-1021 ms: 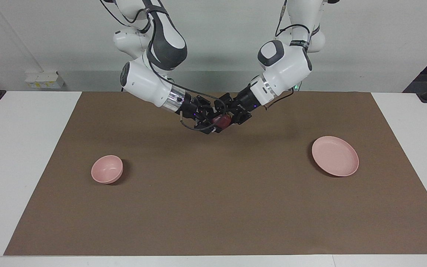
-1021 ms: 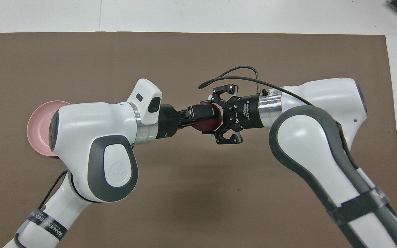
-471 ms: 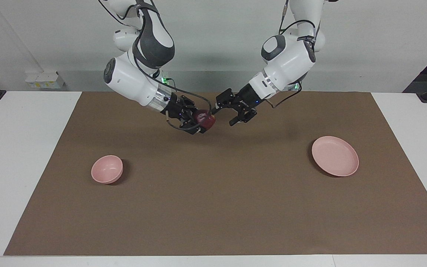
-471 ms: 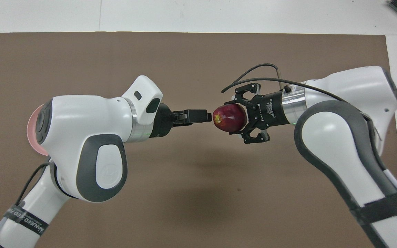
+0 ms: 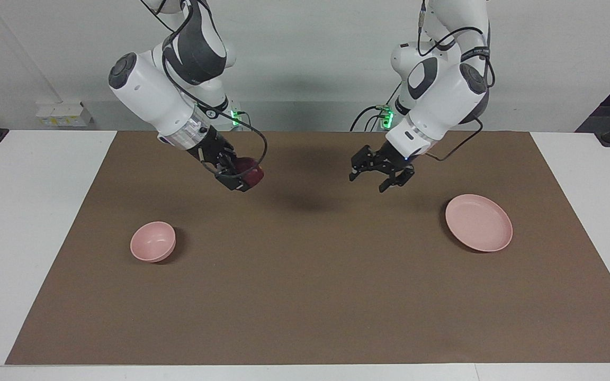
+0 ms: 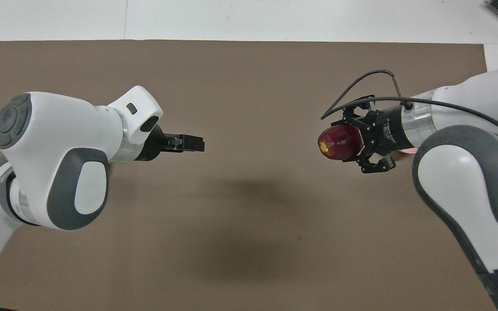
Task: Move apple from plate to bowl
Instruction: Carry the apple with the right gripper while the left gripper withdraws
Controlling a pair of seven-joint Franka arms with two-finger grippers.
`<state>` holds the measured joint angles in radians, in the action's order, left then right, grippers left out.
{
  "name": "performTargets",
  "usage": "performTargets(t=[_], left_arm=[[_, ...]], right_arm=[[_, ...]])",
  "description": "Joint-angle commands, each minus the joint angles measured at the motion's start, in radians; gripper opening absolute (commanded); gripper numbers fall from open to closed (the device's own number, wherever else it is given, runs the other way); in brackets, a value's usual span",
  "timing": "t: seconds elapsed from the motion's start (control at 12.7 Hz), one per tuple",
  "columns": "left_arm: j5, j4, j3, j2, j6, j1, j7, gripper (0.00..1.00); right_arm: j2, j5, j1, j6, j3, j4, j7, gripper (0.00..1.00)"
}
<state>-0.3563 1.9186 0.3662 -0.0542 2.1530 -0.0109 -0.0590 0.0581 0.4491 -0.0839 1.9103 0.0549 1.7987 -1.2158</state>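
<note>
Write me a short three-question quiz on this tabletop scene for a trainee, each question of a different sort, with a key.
1. True or false: the small dark red apple lies on the flat pale pink plate.
2. Which gripper holds the apple? A) left gripper B) right gripper C) neither
3. Fill in: the small deep pale pink bowl stands on the brown mat toward the ____ arm's end of the table.

Key
1. False: it is up in the air, over the mat; the plate is bare.
2. B: shut on the apple; the left gripper is open and holds nothing.
3. right
</note>
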Motion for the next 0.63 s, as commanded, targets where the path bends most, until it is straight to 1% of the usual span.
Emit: performTargets(t=[0.0,0.08,0.16,0.24,0.39,0.55], left_arm=[[0.207,0.007,0.008,0.019,-0.030,0.057,0.001,1.00],[0.250,-0.001,0.005,0.017,-0.030,0.063,0.002,1.00],[0.263,-0.010,0.005,0.016,-0.030,0.086,0.004,1.00],[0.264,-0.015,0.005,0.017,-0.038,0.103,0.017,1.00],[0.264,-0.032,0.004,0.017,-0.054,0.118,0.050,1.00],[0.264,-0.036,-0.003,0.022,-0.061,0.132,0.071,1.00]], right_arm=[[-0.017,-0.100,0.050,-0.034,0.003,-0.010,0.120,0.00],[-0.020,-0.156,0.058,-0.034,0.003,-0.010,0.146,0.00],[-0.020,-0.211,0.071,-0.031,0.003,-0.009,0.175,0.00],[-0.020,-0.261,0.088,-0.030,0.006,-0.010,0.227,0.00],[-0.020,-0.318,0.116,-0.025,0.005,-0.008,0.356,0.00],[-0.020,-0.400,0.150,0.002,0.006,-0.005,0.462,0.00]])
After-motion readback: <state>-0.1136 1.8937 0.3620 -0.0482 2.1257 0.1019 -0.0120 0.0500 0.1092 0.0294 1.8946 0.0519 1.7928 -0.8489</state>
